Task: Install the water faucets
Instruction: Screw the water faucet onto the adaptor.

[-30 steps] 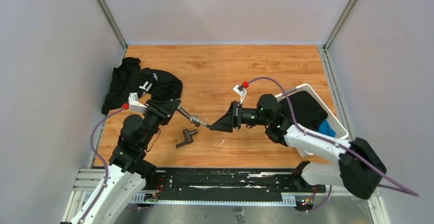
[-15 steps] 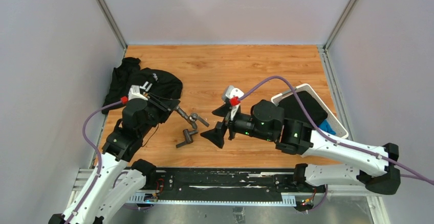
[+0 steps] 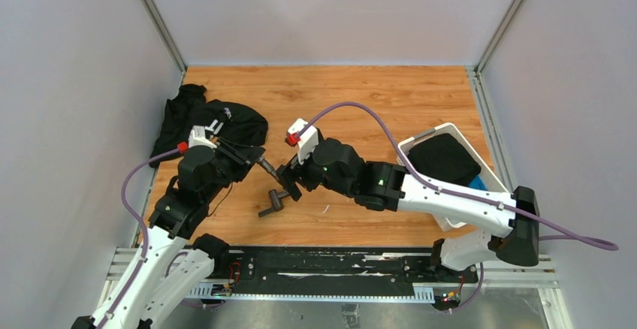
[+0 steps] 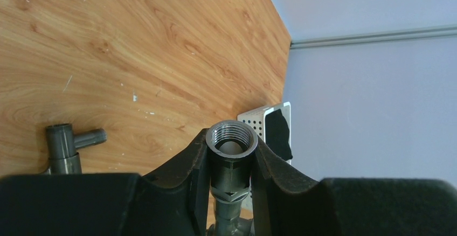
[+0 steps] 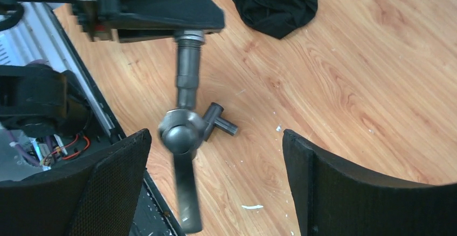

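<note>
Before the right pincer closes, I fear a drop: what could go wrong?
The left pincer grips the faucet only by its threaded end, so a sideways push could twist it loose. The lever handle sits nearer one finger of the open right pincer; closing may swing it. The tee fitting lies below and could get knocked.

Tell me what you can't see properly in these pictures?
- Top view: right fingers cover the far end of the held faucet.
- Left wrist view: left fingers hide the faucet's sides below its threaded mouth.
- Right wrist view: the tee fitting lies partly behind the faucet's ball; the lever looks blurred.
- Top view: the right arm hides most of the blue thing in the basket.
</note>
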{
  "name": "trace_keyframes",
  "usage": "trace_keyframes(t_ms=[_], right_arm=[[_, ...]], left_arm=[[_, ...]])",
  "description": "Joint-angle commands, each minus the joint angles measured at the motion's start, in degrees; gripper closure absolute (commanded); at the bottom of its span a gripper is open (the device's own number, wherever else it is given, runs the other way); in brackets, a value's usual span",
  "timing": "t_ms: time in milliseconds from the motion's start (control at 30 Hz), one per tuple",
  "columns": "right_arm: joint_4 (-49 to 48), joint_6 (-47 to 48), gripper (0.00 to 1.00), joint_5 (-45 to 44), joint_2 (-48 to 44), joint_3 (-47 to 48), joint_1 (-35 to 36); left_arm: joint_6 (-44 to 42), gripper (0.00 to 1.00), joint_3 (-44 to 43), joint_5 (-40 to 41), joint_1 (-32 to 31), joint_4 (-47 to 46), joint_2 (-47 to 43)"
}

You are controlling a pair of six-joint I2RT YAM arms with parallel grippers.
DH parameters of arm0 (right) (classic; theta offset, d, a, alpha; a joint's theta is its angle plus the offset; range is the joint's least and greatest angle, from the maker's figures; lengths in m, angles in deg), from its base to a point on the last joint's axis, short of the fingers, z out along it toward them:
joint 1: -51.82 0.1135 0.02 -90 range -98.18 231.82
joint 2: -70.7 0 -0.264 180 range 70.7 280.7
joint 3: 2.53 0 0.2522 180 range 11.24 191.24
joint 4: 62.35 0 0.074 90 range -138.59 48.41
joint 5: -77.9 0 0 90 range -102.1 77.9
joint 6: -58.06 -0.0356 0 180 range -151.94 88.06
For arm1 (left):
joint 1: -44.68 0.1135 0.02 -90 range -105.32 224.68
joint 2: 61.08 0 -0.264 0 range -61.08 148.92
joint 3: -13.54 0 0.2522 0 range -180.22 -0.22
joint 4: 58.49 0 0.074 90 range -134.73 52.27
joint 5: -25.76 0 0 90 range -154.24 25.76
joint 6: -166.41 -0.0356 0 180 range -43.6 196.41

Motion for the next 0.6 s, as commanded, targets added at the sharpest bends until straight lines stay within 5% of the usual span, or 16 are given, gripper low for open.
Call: trace_keyframes(t_ms=[0,167,400,567], right_arm=[[-4.0,-7.1,0.13,4.6,0.6,-2.3,-4.8],[-10.1,-15.6,0.26,18.6,0.8,-6.0,-9.8],[-25.6,-31.1,0.74,32.0,0.9,-15.7,-16.6],[-43.8,-46.4,0.91,44.9,3.5,-21.9,-23.3]], left_arm=[[-0.3,1.0,-0.5,-2.4,0.0,-4.6,0.6],[-1.0,1.0,-1.3,-2.2,0.0,-4.6,0.9],[-3.0,1.0,-1.2,-4.4,0.0,-8.2,1.6],[-5.0,1.0,-1.6,-7.2,0.0,-8.4,1.6]])
